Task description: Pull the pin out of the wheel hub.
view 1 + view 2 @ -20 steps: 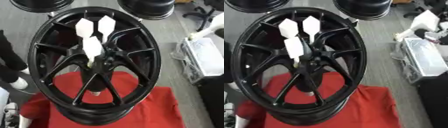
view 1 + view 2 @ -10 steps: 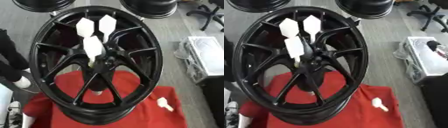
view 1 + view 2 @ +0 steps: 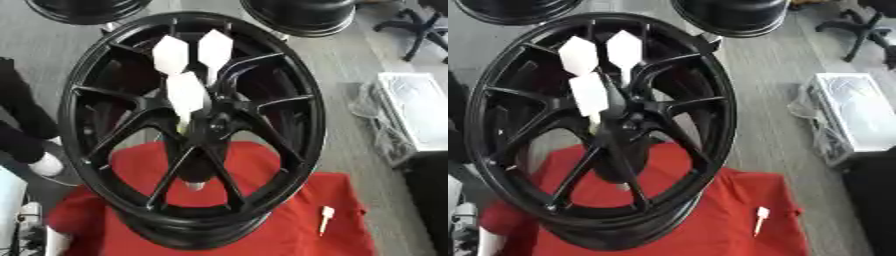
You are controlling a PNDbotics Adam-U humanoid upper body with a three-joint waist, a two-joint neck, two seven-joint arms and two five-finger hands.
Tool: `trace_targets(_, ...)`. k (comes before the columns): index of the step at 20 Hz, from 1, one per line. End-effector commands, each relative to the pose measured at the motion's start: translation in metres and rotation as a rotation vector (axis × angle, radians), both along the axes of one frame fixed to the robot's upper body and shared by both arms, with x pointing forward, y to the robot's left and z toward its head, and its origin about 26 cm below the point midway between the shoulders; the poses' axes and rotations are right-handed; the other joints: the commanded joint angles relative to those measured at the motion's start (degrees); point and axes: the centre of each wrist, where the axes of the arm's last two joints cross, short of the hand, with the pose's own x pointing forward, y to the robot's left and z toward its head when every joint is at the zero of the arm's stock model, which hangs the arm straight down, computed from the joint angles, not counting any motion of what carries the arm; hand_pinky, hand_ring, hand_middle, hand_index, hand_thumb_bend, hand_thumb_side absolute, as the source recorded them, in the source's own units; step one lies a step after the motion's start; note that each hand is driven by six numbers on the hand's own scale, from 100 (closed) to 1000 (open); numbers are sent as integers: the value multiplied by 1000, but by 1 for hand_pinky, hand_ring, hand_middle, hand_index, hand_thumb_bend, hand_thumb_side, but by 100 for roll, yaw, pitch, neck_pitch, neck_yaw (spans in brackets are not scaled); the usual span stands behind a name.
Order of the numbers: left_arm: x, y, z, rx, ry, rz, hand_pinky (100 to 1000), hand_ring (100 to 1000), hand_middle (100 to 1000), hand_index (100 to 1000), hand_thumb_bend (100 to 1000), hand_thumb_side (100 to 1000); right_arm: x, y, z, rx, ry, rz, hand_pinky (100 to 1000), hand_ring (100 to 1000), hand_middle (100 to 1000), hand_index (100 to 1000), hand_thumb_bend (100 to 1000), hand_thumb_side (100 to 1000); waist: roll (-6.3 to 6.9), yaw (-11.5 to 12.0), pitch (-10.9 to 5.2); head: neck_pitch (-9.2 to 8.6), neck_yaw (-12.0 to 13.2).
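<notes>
Wheel hub [image 3: 197, 135]: black multi-spoke wheel, standing tilted on the red cloth [image 3: 289, 200]; position matches the earlier views.
Red cloth: spread under the wheel hub on the grey floor, lower centre.
Pins in hub: three white pins with hexagonal heads [image 3: 185, 91] stand at the hub centre, two above, one below and nearer the bore; count and placement unchanged.
Loose pin [image 3: 325, 218]: small white pin lies flat on the red cloth, right of the rim, apart from it. A second ago no pin lay there; half a second ago it was still in the air.
Hands: neither robot hand shows in either view; finger state cannot be told.
Task status: judged one pin extracted and set down; three still seated.
</notes>
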Motion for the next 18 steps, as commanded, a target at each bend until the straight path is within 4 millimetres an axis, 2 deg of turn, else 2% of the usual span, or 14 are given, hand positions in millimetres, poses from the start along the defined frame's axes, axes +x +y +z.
trace_targets(1,2,-2,12,17,-33,-22,791,834,732,799,165,836,10,4,2,58,-58,64,916,719,715,759,439,195,39,22,-74,-12,-26)
trace_targets(3,3,-4,12,15,-34,-30,791,834,732,799,165,836,19,5,-2,77,-72,106,916,722,712,755,520,164,59,49,-74,-12,-42)
trace_targets(4,4,-5,12,13,-35,-34,791,834,732,799,165,836,23,5,-3,84,-79,118,915,720,708,753,527,160,70,65,-74,-12,-52)
trace_targets(14,6,-13,11,12,-36,-66,792,835,733,800,165,837,52,3,-21,132,-96,154,921,727,714,758,468,191,137,155,-63,-12,-94)
trace_targets(18,7,-15,11,11,-38,-74,791,835,734,800,165,837,58,5,-29,146,-64,149,917,714,705,750,485,140,161,171,-51,-12,-129)
